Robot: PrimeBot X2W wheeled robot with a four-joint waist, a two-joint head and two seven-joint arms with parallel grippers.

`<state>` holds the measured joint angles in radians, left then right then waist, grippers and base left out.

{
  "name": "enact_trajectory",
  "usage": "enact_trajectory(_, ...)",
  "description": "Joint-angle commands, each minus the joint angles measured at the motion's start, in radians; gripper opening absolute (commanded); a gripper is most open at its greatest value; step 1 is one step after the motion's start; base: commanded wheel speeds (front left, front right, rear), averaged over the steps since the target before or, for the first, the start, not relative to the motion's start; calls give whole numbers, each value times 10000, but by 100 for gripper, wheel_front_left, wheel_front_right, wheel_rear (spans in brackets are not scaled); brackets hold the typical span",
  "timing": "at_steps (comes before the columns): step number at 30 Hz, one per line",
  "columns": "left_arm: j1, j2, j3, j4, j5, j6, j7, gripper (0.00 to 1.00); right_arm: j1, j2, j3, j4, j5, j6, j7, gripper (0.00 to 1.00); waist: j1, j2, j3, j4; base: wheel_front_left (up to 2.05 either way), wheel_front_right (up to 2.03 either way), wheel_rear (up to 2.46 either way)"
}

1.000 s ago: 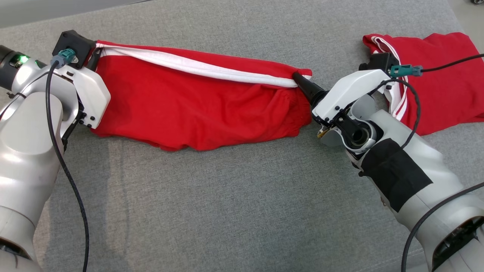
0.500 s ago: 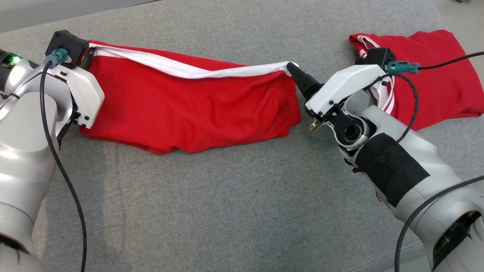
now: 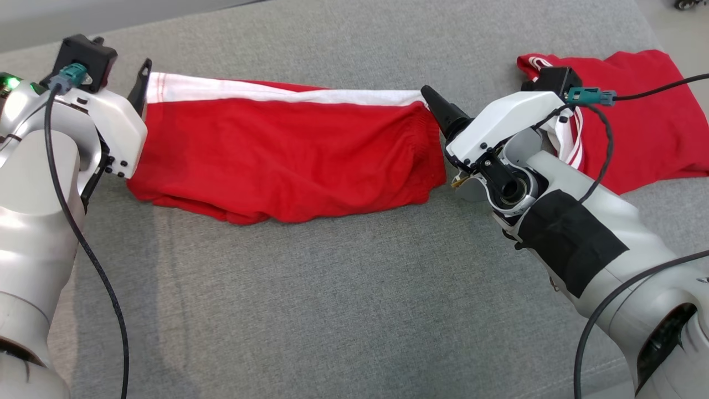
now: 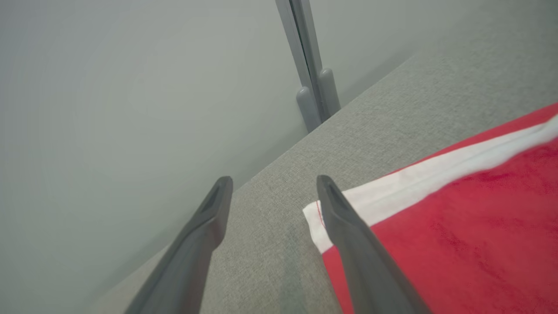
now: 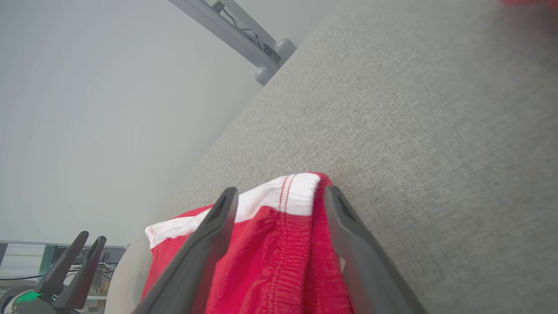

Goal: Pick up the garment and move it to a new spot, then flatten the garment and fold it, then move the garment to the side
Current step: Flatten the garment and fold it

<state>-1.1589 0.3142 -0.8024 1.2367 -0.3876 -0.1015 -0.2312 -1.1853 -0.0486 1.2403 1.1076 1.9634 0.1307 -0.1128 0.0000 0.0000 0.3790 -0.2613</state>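
Head view: garment (image 3: 288, 160) now lies flat on the cushion (image 3: 332, 288), its white band dropped, between left gripper (image 3: 143, 77) and right gripper (image 3: 437, 105). Left wrist view: jaws newly wide, corner released. Right wrist view: jaws wide, straddling the other corner. Pulling back likely comes next.

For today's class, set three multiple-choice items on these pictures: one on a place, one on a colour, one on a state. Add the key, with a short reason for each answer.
1. Where does the second red garment lie?
A. at the far right of the grey surface
B. hanging off the near edge
C. on the floor

2. What colour is the band along the far edge of the long garment?
A. blue
B. white
C. black

3. How does the left gripper stand?
A. shut on the band
B. open, at the garment's corner
C. shut on nothing

Key:
1 A, the head view shows it at the upper right.
2 B, a white strip tops the red cloth.
3 B, it gapes wide in the left wrist view.
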Motion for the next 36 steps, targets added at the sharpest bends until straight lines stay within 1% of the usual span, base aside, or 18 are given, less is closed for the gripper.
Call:
enact_trajectory(1,-173,48,88,-52,-122,95,-116,100,-181,-53,95,49,99,1,-146,100,0,0,-140,84,0,0,0)
enact_trajectory(4,-12,76,196,-276,-231,177,-258,100,-177,-55,197,170,98,1,-330,100,0,0,-392,206,0,0,0)
enact_trajectory(6,174,85,286,-552,-293,246,-309,100,-293,-58,269,328,-304,1,-637,100,0,0,-611,322,0,0,0)
enact_trajectory(7,174,85,286,-552,-293,246,-309,100,-293,-58,269,328,-304,1,-637,100,0,0,-611,322,0,0,0)
enact_trajectory(9,335,150,401,-935,-335,357,-331,100,-337,-49,340,548,-830,1,-952,100,0,0,-835,465,0,0,0)
enact_trajectory(13,893,408,845,-2345,-434,694,-337,100,-362,-145,395,979,-2095,1,-1428,100,0,0,-1303,843,0,0,0)
enact_trajectory(16,1495,610,1219,-3517,-480,1019,-339,100,-246,-422,400,1143,-3088,1,-1542,100,0,0,-1651,1168,0,0,0)
enact_trajectory(18,2020,735,1438,-4273,-508,1234,-340,100,-356,-713,183,1223,-3810,1,-1534,100,0,0,-1871,1393,0,0,0)
enact_trajectory(20,2646,803,1703,-4993,-603,1474,-341,100,-120,-964,-183,1242,-4526,1,-1534,100,0,0,-2106,1629,0,0,0)
enact_trajectory(21,2963,868,1831,-5371,-643,1612,-341,100,75,-1065,-478,1188,-4834,1,-1529,100,0,0,-2207,1740,0,0,0)
enact_trajectory(22,3653,971,2092,-6078,-729,1853,-340,100,351,-1364,-1121,1061,-5567,1,-1529,100,0,0,-2397,1954,0,0,0)
enact_trajectory(25,4819,1036,2616,-7384,-737,2291,-340,100,1021,-1777,-2440,645,-6693,1,-1532,100,0,0,-2613,2249,0,0,0)
enact_trajectory(27,5738,1070,3026,-8150,-750,2573,-328,100,1602,-2071,-3503,137,-7686,1,-1533,100,0,0,-2699,2409,0,0,0)
enact_trajectory(29,6523,972,3453,-8847,-732,2773,-330,100,2354,-2322,-4775,-489,-8742,1,-1533,100,0,0,-2772,2543,0,0,0)
enact_trajectory(31,7282,854,3838,-9448,-625,2970,-332,100,3326,-2408,-6181,-1245,-9867,1,-1532,100,0,0,-2850,2662,0,0,0)
enact_trajectory(33,7965,728,4247,-9951,-486,3081,-332,100,4329,-2367,-7470,-2198,-11282,1,-1528,100,0,0,-2905,2762,0,0,0)
enact_trajectory(36,8782,399,4691,-10570,-190,3109,-331,100,5958,-1950,-9211,-3569,-13286,1,-1519,100,0,0,-2987,2906,0,0,0)
